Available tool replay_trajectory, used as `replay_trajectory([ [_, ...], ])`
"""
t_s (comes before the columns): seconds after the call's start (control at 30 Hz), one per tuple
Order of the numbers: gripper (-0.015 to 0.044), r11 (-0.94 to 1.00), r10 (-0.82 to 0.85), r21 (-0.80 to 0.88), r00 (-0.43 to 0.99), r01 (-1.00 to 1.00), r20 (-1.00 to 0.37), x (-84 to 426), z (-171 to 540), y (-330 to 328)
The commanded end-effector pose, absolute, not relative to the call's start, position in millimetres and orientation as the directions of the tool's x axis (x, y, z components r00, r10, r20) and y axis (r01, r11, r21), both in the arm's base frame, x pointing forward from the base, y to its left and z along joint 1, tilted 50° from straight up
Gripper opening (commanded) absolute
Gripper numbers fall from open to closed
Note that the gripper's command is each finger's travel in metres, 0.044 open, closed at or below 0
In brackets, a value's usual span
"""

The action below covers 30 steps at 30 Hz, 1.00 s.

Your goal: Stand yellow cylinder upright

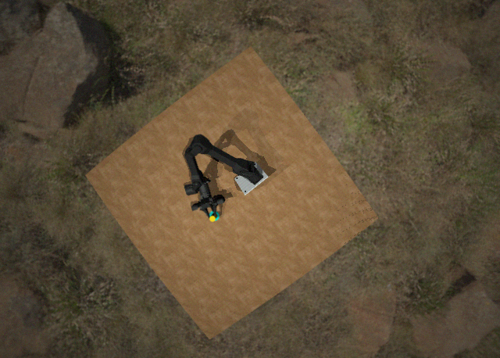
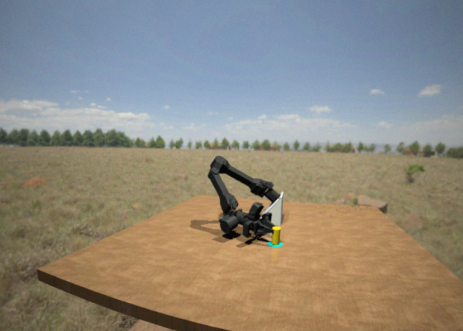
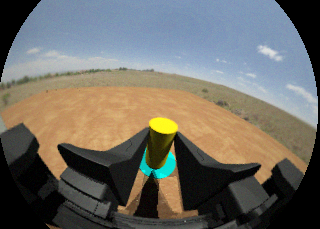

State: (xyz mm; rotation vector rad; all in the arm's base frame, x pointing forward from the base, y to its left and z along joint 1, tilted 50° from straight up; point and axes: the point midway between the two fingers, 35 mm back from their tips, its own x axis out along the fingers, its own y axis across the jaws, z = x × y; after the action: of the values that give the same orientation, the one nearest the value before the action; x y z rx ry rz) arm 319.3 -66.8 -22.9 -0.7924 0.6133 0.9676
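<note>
My hand (image 1: 211,213) (image 2: 273,230) (image 3: 162,132) has yellow cylinder (image 1: 212,218) (image 2: 275,235) (image 3: 160,144) pinched upright over cyan circle (image 1: 217,216) (image 2: 270,244) (image 3: 169,170), inward from counter's (image 1: 258,241) (image 2: 209,279) (image 3: 100,106) edges. I'd ease down dead vertical, let base seat, then open gently.

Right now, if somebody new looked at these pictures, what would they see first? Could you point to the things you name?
Probably the bright yellow cylinder (image 1: 212,218) (image 2: 275,235) (image 3: 162,139), upright between the fingers of the gripper (image 1: 211,216) (image 2: 274,230) (image 3: 162,132), with the cyan circle (image 1: 217,216) (image 2: 275,245) (image 3: 167,170) showing around its foot. Next might come the black arm (image 1: 219,155) (image 2: 239,175), bent like an elbow above the brown table (image 1: 258,245) (image 2: 239,282) (image 3: 100,109).
</note>
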Motion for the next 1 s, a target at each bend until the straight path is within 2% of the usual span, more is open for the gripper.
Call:
replay_trajectory([
  [0.0, 0.0105, 0.332, 0.479, -0.314, 0.446, -0.890, -0.756, 321.2, -22.7, -68.8],
  [0.17, 0.0105, 0.332, 0.479, -0.314, 0.446, -0.890, -0.756, 321.2, -22.7, -68.8],
  [0.53, 0.0394, 0.332, 0.479, -0.314, 0.446, -0.890, -0.756, 321.2, -22.7, -68.8],
  [0.73, 0.0400, 0.331, 0.479, -0.315, 0.446, -0.890, -0.756, 322.1, -19.3, -64.8],
  [0.97, 0.0400, 0.326, 0.481, -0.324, 0.450, -0.888, -0.752, 326.6, 15.5, -22.5],
])
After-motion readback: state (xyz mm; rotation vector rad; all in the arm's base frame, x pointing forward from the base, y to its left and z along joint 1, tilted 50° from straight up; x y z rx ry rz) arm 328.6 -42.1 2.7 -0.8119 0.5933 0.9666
